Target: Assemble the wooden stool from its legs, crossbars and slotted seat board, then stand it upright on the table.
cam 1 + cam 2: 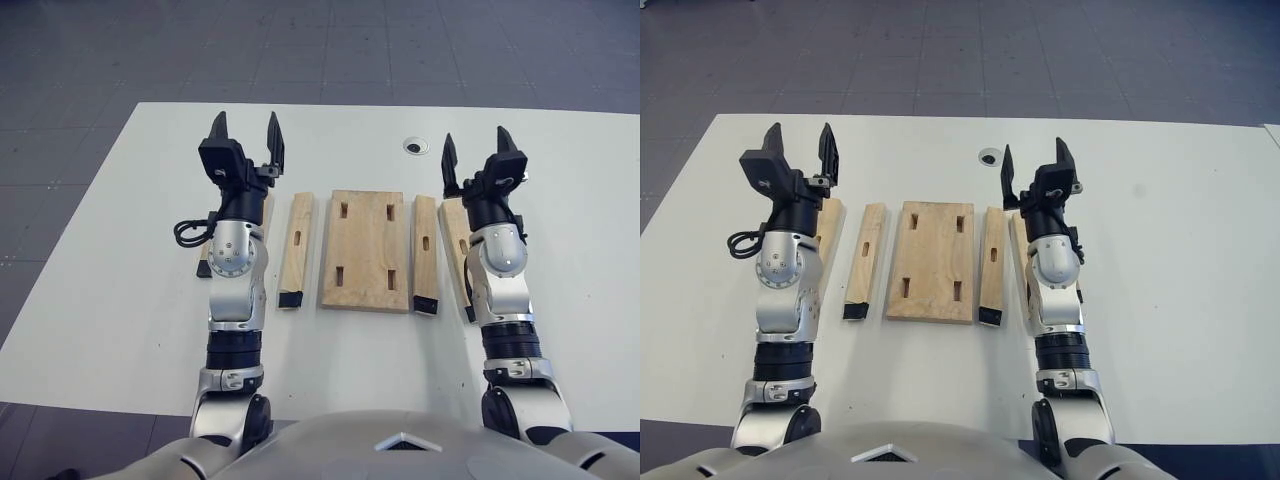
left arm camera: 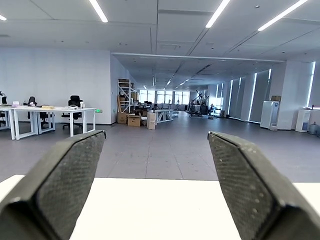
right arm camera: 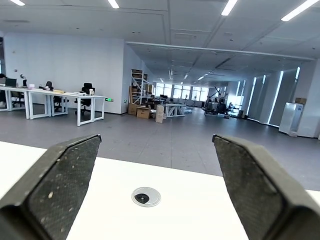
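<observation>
The slotted seat board (image 1: 366,250) lies flat at the middle of the white table (image 1: 110,260). A wooden leg with a black foot (image 1: 296,250) lies to its left, and another (image 1: 425,255) lies to its right. Two more wooden pieces lie partly hidden, one under my left arm (image 1: 266,212) and one under my right arm (image 1: 455,235). My left gripper (image 1: 246,140) is held above the table beyond the left pieces, open and holding nothing. My right gripper (image 1: 478,152) is open and holding nothing too, beyond the right pieces. Both point toward the table's far edge.
A round cable grommet (image 1: 415,146) sits in the tabletop just left of my right gripper and also appears as a grommet (image 3: 145,196) between its fingers. A black cable loop (image 1: 188,232) hangs by my left forearm. Grey floor lies past the far edge.
</observation>
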